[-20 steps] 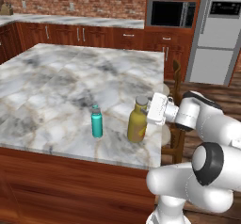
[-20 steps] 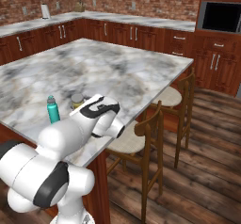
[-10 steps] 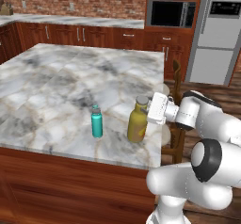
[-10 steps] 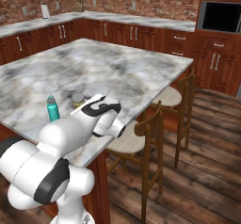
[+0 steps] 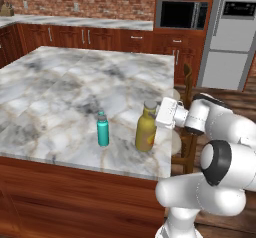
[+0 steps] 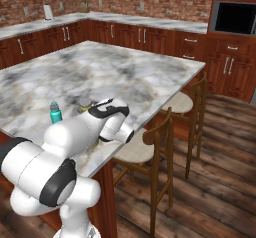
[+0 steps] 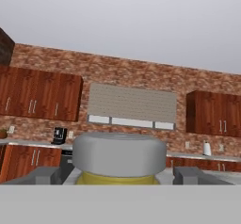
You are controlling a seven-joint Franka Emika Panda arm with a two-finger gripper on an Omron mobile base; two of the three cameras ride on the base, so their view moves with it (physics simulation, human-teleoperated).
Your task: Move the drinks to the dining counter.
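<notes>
Honestly, nothing much is changing from a second ago: the arm is shifting just a little by the yellow bottle [image 5: 145,130], and both bottles are standing where they were.

We're looking at the island counter [image 5: 65,92] from behind the arm, and the yellow bottle is standing upright near the front right corner of the marble top. The teal bottle [image 5: 102,130] is standing upright just to its left, apart from it, also on the island. From the right base camera we're seeing the teal bottle [image 6: 55,113] peeking out past the arm, and the yellow one is mostly hiding behind the white wrist there.

The gripper [image 5: 159,113] is reaching in sideways at the top of the yellow bottle, right at its grey cap [image 5: 150,105]. In the hand camera the cap [image 7: 119,153] is sitting dead centre between the two fingers [image 7: 44,175], with a bit of yellow showing under it. We're seeing gaps on both sides of the cap, so the jaws are standing wide around it and not squeezing it.

Wooden chairs [image 6: 150,154] are lining the right side of the island, and a fridge [image 5: 230,37] and a microwave [image 5: 181,15] are sitting along the back wall.
</notes>
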